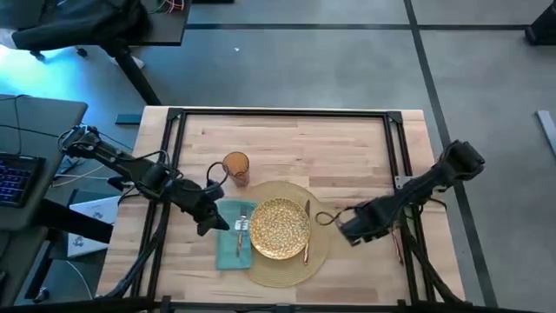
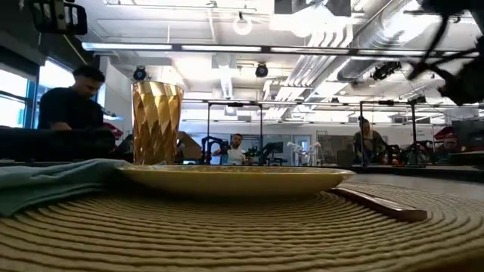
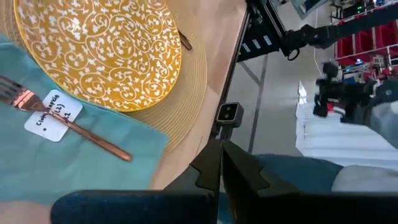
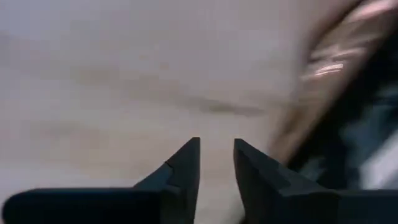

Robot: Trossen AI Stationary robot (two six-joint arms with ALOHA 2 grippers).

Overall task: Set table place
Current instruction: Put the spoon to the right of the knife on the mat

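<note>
Your place setting sits near the front middle of the light-wood table (image 1: 287, 139). A gold speckled plate (image 1: 280, 228) rests on the round woven placemat (image 1: 317, 252). A teal napkin (image 1: 228, 252) lies just left of the plate, with a copper fork (image 1: 241, 228) on it. A copper knife (image 1: 306, 230) lies along the plate's right edge. The amber tumbler (image 1: 235, 167) stands upright behind the napkin. Your left gripper (image 1: 211, 223) is at the napkin's left edge — its fingers pressed together, holding nothing. Your right gripper (image 1: 346, 228) is just right of the placemat, fingers slightly parted and empty.
</note>
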